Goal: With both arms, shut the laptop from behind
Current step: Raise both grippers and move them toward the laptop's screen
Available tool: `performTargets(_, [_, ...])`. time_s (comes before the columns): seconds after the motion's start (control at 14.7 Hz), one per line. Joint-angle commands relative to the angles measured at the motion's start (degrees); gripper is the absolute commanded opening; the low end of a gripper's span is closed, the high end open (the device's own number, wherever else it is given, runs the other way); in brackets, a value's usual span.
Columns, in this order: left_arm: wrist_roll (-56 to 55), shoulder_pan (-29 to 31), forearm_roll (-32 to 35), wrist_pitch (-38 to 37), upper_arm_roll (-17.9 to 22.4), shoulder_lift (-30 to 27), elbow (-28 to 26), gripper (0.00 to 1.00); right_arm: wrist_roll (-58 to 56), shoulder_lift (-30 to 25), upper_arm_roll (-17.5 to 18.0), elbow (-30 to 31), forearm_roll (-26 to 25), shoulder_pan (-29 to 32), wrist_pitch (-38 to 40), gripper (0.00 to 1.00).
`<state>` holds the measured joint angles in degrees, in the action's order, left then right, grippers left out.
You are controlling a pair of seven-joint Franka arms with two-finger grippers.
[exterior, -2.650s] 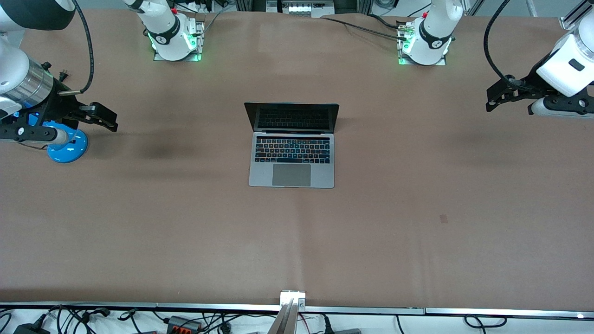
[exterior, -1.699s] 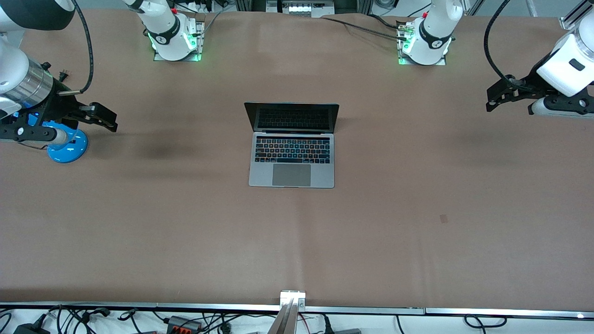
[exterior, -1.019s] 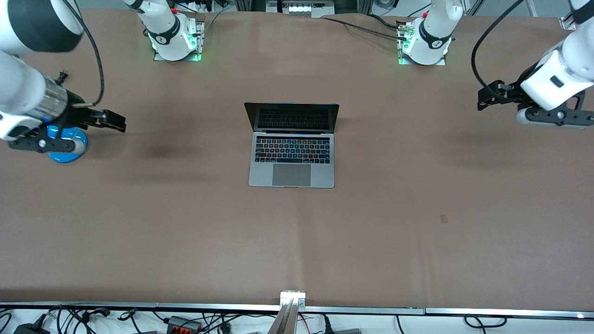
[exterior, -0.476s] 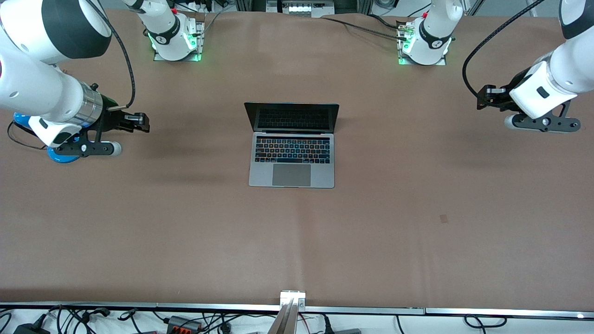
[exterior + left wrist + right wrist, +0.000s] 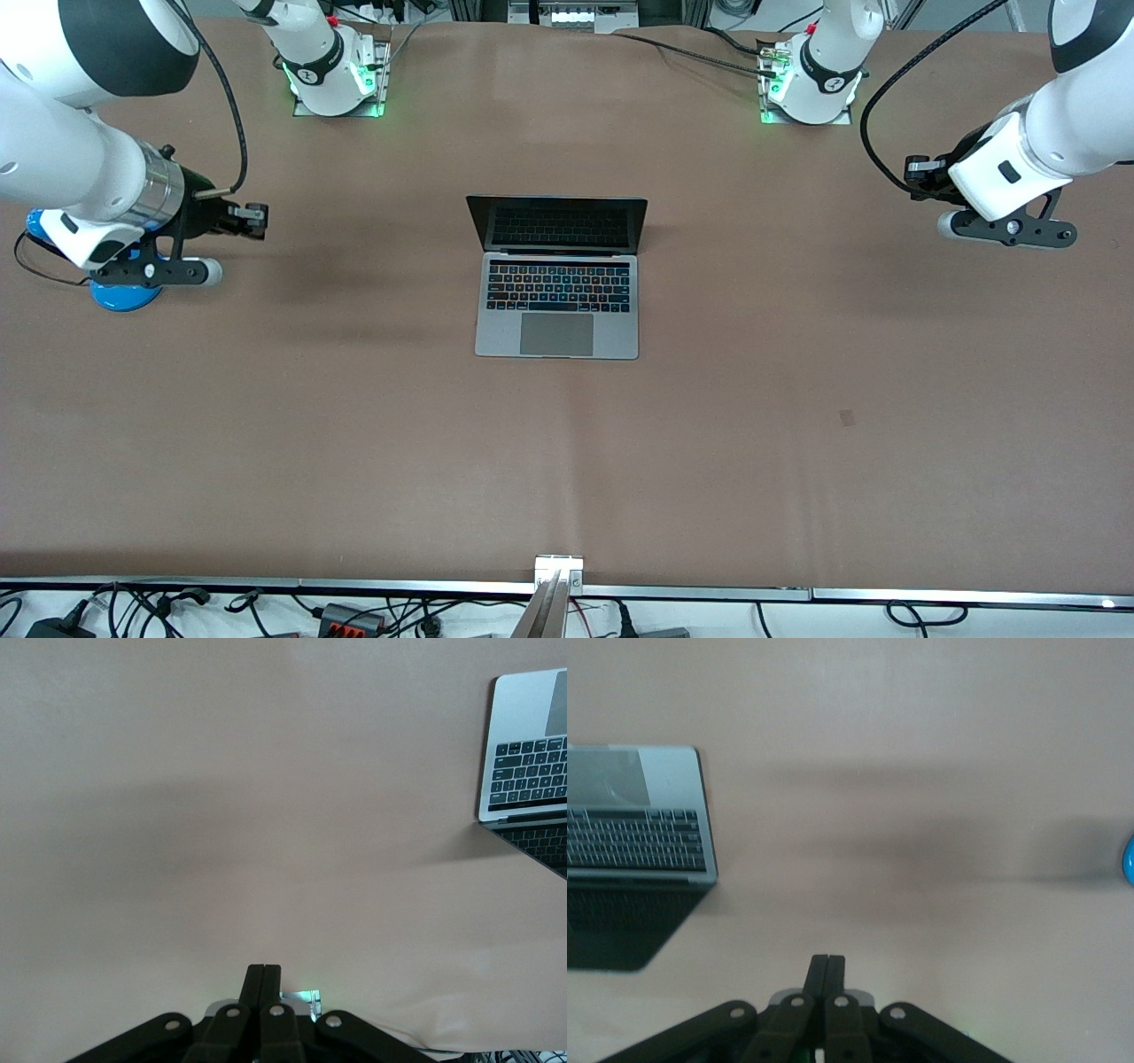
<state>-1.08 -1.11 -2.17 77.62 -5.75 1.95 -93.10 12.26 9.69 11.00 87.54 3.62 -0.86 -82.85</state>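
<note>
The silver-grey laptop (image 5: 556, 306) stands open in the middle of the table, its dark screen upright and facing the front camera. An edge of the laptop (image 5: 530, 762) shows in the left wrist view, and the laptop (image 5: 636, 824) also shows in the right wrist view. My left gripper (image 5: 914, 167) hangs over the table toward the left arm's end, well apart from the laptop; the left gripper (image 5: 264, 969) is shut on nothing. My right gripper (image 5: 257, 213) hangs toward the right arm's end, equally far off; the right gripper (image 5: 828, 960) is shut and empty too.
A blue round base (image 5: 124, 288) sits on the table under the right arm's wrist. The two arm bases (image 5: 337, 75) (image 5: 808, 84) stand at the table's edge farthest from the front camera. Cables lie along the nearest edge (image 5: 354, 613).
Both grippers have gone from open to shut. Both arms have swung inward toward the laptop and toward the arm bases' edge of the table. The laptop has not moved.
</note>
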Motion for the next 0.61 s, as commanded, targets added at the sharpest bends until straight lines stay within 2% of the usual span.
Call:
performTargets(0.0, [-0.24,0.05,-0.91,-3.96,-2.76,0.69,1.43,0.01,-0.84,-0.63,0.86,0.34,2.52,-0.54,2.77,0.0])
performTargets(0.2, [-6.2,0.14,-0.91,-5.73,-7.07,0.25,0.55,0.01,1.7,-1.94,3.93,3.32,5.77,-0.63,2.87,0.0])
performTargets(0.34, [-6.65,0.32,-2.83,-5.64,-10.23,0.16,-1.64,0.01,5.82,-3.61,6.83,7.27,6.4,-1.6,-0.28,0.0])
performTargets(0.48, [-6.83,0.32,-7.04,-4.94,-11.56,-1.49,-5.06,0.01,9.51,-6.5,8.59,14.8,7.09,-3.87,-7.72,0.0])
performTargets(0.54, [-6.83,0.32,-8.63,-4.76,-11.56,-2.9,-7.08,0.01,11.54,-7.74,8.69,18.94,10.32,-4.67,-10.9,0.0])
